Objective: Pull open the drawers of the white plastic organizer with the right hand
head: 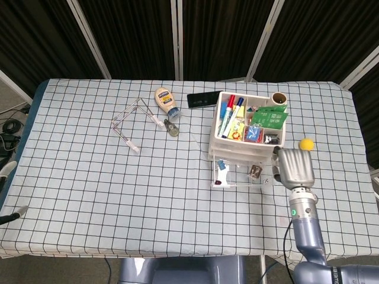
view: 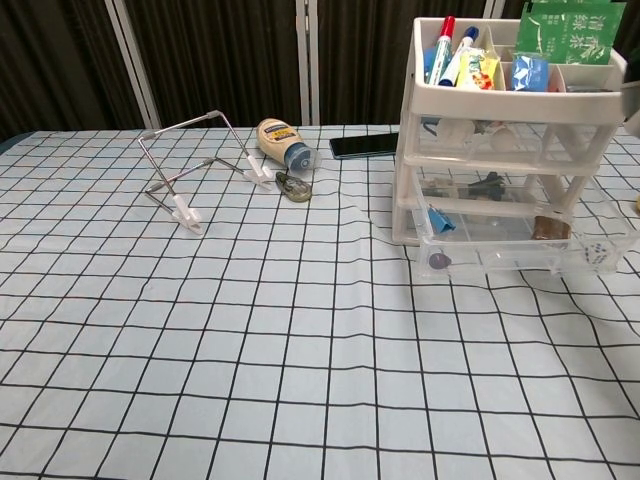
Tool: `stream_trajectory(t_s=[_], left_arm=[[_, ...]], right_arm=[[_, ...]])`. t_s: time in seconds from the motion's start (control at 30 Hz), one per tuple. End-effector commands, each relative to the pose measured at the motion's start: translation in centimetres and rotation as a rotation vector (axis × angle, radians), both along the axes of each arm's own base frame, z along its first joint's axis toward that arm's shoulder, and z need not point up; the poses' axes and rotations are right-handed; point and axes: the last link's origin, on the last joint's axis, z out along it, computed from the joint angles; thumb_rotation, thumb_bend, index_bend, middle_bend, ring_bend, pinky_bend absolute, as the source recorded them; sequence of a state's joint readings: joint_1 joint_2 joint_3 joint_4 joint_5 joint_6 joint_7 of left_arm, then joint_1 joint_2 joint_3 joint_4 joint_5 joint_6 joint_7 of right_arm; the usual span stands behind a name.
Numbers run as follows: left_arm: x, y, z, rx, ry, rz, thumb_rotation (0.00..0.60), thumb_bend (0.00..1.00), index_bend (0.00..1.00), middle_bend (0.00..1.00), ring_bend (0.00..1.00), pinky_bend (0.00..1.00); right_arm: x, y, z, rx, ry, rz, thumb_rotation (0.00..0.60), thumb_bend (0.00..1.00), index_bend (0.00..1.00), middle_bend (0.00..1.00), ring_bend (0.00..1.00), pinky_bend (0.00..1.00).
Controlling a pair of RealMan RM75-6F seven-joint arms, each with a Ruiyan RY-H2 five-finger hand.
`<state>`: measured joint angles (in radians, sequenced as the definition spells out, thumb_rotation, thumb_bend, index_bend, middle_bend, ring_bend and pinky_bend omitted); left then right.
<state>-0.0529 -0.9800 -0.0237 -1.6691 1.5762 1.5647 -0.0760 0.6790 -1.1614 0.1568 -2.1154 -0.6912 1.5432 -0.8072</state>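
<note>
Our right hand (head: 294, 168) hovers just right of the white plastic organizer (head: 249, 131), holding nothing. We can't tell its finger spread. Its bottom drawer (view: 520, 246) juts out toward us.

White organizer (view: 505, 150) at right, clear drawers, red and blue pens in top tray. Pale blue tablecloth (head: 89, 189), black grid. Yellow ball (head: 306, 144) far right. Black phone (head: 201, 99) beyond. Grey right hand (head: 294, 168).
</note>
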Motion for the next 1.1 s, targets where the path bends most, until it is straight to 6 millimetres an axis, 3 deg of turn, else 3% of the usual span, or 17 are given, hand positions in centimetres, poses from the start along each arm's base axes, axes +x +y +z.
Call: stream_trajectory(t_s=[0.03,0.23,0.37,0.77,1.1], left_arm=[[0.2,-0.4,-0.2,-0.007,0.004,-0.013,0.600,0.03,0.00,0.00,0.00,0.00],[0.5,-0.7,-0.4,-0.006,0.015,-0.026,0.600,0.03,0.00,0.00,0.00,0.00],[0.8,-0.9,-0.6,-0.010,0.019,-0.040,0.600,0.03,0.00,0.00,0.00,0.00],[0.8,-1.4,-0.4,-0.008,0.011,-0.047,0.600,0.03,0.00,0.00,0.00,0.00],[1.1,-1.6,-0.7,-0.028,0.021,-0.047,0.600,0.03,0.00,0.00,0.00,0.00]], right_arm=[[-2.4,0.6,2.2,-0.050,-0.003,-0.044,0.600,0.30,0.58,1.00,1.00,0.82],[-6.2,1.1,4.5,-0.090,0.019,-0.113,0.600,0.30,0.58,1.00,1.00,0.82],[-8.5,1.6,4.6,-0.081,0.010,-0.153,0.600,0.30,0.58,1.00,1.00,0.82],[-15.4,2.6,-1.6,0.056,0.001,-0.279,0.600,0.30,0.58,1.00,1.00,0.82],[-19.4,1.9,-3.4,0.053,-0.039,-0.380,0.600,0.30,0.58,1.00,1.00,0.82]])
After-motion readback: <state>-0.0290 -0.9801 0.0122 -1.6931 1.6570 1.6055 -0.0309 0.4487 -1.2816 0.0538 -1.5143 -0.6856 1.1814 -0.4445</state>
